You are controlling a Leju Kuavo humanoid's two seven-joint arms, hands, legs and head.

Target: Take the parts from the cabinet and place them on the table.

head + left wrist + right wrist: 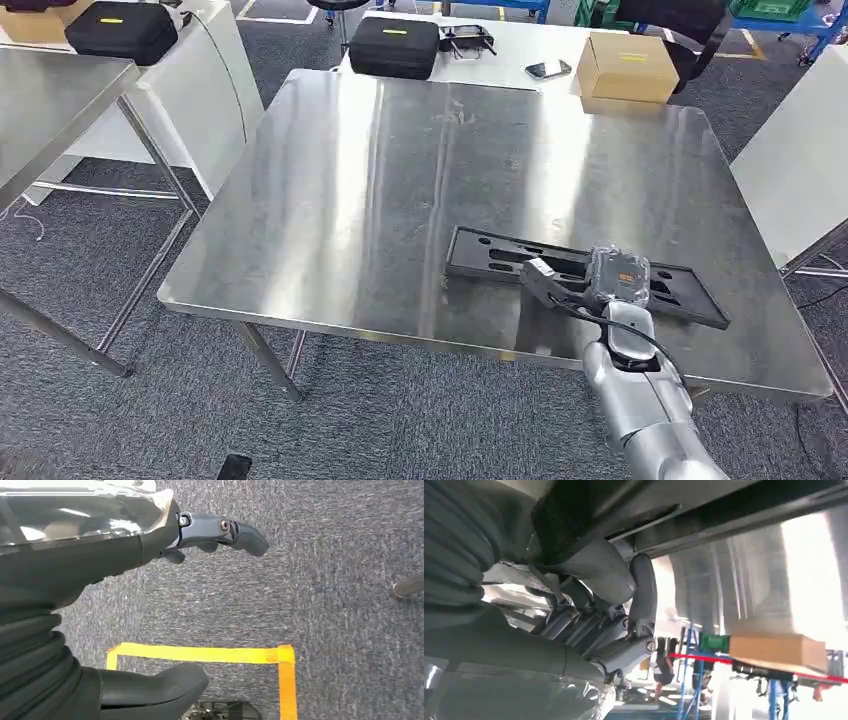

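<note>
A flat black part (490,255) with cut-outs lies on the steel table (400,170), near its front right edge. My right hand (590,280) sits over the middle of the part, with one dark finger stretched along its top. In the right wrist view the thumb and fingers (644,590) press against the dark part (724,510), which rests on the shiny table; the hand (614,610) holds it. My left hand (75,580) hangs over grey carpet with its thumb and fingers (225,530) apart and nothing in them.
Beyond the table's far edge stand a black case (393,45), a phone (548,69) and a cardboard box (627,66). A second steel table (50,100) stands at the left, a white panel (800,150) at the right. Yellow tape (200,654) marks the carpet.
</note>
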